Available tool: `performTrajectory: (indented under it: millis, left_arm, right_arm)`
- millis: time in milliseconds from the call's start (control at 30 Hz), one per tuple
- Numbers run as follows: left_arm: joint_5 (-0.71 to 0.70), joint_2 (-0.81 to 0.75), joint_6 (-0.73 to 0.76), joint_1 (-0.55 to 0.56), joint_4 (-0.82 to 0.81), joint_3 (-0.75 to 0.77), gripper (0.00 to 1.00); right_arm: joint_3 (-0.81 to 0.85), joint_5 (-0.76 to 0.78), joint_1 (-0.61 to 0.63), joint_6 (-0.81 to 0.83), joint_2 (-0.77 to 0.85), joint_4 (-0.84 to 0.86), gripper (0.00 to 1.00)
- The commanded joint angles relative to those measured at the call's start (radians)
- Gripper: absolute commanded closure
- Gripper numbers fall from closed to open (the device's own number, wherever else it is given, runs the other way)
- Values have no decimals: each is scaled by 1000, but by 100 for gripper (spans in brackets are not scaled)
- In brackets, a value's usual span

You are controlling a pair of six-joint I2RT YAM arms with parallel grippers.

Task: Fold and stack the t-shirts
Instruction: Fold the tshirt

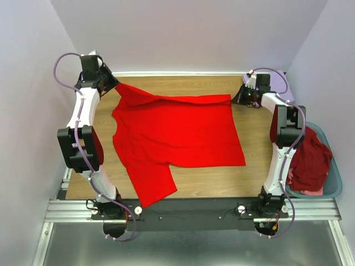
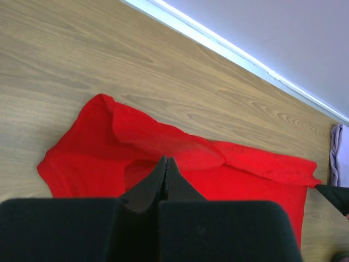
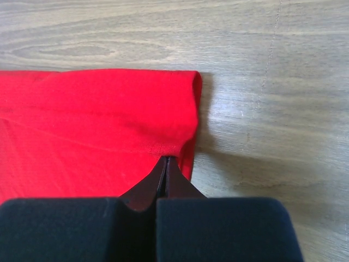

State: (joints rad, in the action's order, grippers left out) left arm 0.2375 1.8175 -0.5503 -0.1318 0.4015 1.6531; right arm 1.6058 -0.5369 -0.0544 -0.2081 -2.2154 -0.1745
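Pinching the red t-shirt's far edge, left pincer and right pincer are both clamped on cloth. Likely light, limp, saggy, so hold hem corners.

Count: 1 bright red t-shirt; 1 lavender cloth, mostly hidden; maroon shirts heaped, number unclear; 1 teal basket; 2 of mine: left gripper, right gripper.

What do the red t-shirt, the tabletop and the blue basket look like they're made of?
Red t-shirt: soft matte knit cloth, probably cotton; it drapes, folds and creases.
Tabletop: wood or wood-look laminate, judging by the grain lines, with a smooth, low-sheen finish.
Basket: seemingly rigid teal plastic, with a smooth moulded rim.
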Motion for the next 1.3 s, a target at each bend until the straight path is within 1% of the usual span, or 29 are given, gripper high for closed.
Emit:
performTrajectory:
  millis: [0, 267, 333, 367, 733, 1033, 1267]
  left_arm:
    - [37, -56, -13, -6, -27, -27, 100]
    - [26, -101, -25, -17, -21, -76, 100]
    - [22, -122, -25, -19, -16, -99, 100]
    - [19, -156, -33, -23, -26, -140, 100]
    - [-36, -287, -71, -25, -12, -262, 100]
    - [-116, -415, -85, -32, -26, -440, 100]
    - [-122, -472, -103, -43, -56, -558, 100]
  right_arm:
    - [-21, 15, -4, 29, 57, 0, 100]
    - [-67, 20, -4, 39, 92, -2, 99]
    - [-81, 22, -4, 42, 89, -2, 100]
    - [-99, 20, -4, 50, 91, 0, 100]
    - [-112, 55, -4, 53, 157, -2, 99]
    - [-221, 69, -4, 36, 241, 0, 100]
    - [-329, 68, -4, 22, 292, 10, 99]
